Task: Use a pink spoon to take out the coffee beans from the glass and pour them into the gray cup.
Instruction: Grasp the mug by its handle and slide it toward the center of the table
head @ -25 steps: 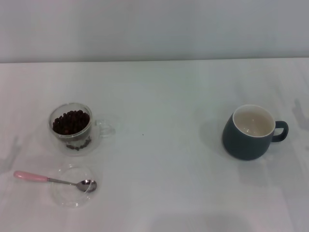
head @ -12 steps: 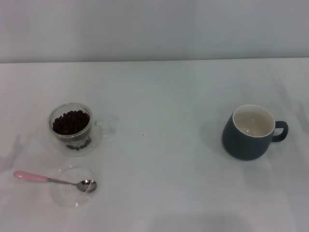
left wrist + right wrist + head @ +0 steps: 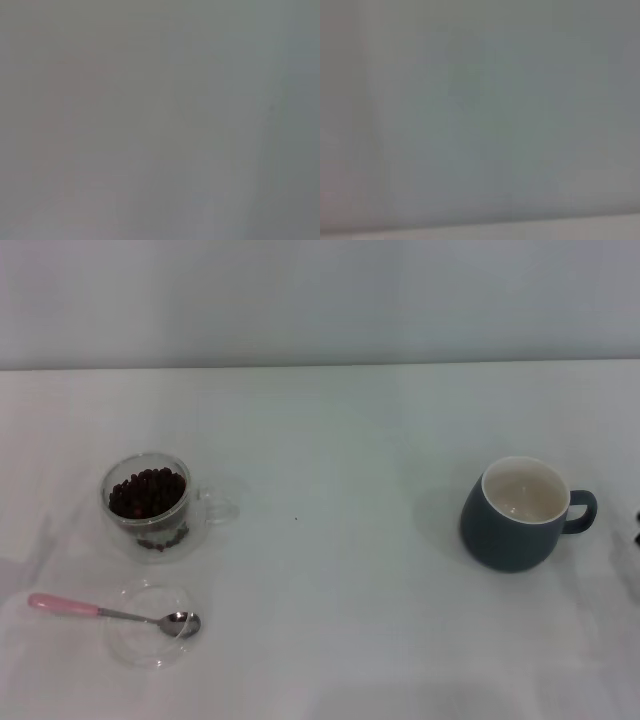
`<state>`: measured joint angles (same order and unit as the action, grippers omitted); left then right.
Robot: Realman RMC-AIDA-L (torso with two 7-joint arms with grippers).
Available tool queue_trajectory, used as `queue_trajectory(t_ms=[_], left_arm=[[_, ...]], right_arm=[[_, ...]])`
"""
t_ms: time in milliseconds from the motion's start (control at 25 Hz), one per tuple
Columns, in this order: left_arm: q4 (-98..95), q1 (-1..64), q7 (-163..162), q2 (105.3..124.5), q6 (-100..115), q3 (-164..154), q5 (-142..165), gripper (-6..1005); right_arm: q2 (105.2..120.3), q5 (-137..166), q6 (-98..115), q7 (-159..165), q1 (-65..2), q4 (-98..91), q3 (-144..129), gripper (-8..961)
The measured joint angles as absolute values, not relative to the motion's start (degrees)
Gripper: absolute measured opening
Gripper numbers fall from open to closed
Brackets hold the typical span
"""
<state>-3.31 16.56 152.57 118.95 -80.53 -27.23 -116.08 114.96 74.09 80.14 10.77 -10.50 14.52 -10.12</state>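
Resting on the white table [image 3: 330, 440], the glass [image 3: 148, 502] sits toward the robot's left, filled with dark coffee beans [image 3: 147, 491], its clear handle pointing toward the middle of the table. Nearer the robot from it, a flat clear glass dish [image 3: 150, 625] holds the bowl of the pink spoon [image 3: 110, 613]; the spoon's metal bowl lies inside the dish while its pink handle sticks out over the rim toward the left, ending above bare tabletop. Well apart from these, on the right side, the gray cup [image 3: 518, 513] stands upright with its cream inside showing no beans and its loop handle turned to the right. A tiny dark shape touches the right edge of the head view beside the cup; it is the tip of the right gripper. Nothing more of either gripper appears in any view, so how their fingers stand cannot be told. Both wrist views show only a blank pale surface.
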Motion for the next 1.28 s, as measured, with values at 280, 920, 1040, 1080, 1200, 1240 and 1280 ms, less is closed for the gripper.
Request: queue_trajectory(t_ms=[280,920,1040,1080,1200,1240,1280], left_arm=[[-2.83,17.58,152.47,119.11,-80.90,-27.19,-116.04,852],[-2.19,17.24,152.40,119.10,-80.51,-27.10,-115.94,853],[-2.01,17.22,152.40,119.04,-80.43,-27.04,-116.11,853],[-2.01,17.22,152.40,119.04,-80.43,-27.04,-116.11,853],[-2.00,17.27,152.40,119.12,-80.42,-26.91,-116.18,853],[-2.00,17.27,152.40,119.12,-80.42,-26.91,-116.18,853],[-2.01,17.38,152.40,119.13,-80.42,-26.90,-116.18,853]], right_arm=[[115.09,74.09,75.30,10.42,-11.32,16.25,-14.00,845],[115.27,74.08,69.66,10.66,-15.39,15.30,-13.41,844],[115.25,74.08,68.84,10.67,-16.31,14.94,-13.42,844],[115.24,74.03,68.50,10.68,-16.66,14.85,-13.42,844],[115.23,73.67,67.64,10.69,-17.52,14.42,-13.40,842],[115.22,73.59,67.50,10.70,-17.71,14.28,-13.35,842],[115.22,73.54,67.46,10.70,-17.91,14.17,-13.22,842]])
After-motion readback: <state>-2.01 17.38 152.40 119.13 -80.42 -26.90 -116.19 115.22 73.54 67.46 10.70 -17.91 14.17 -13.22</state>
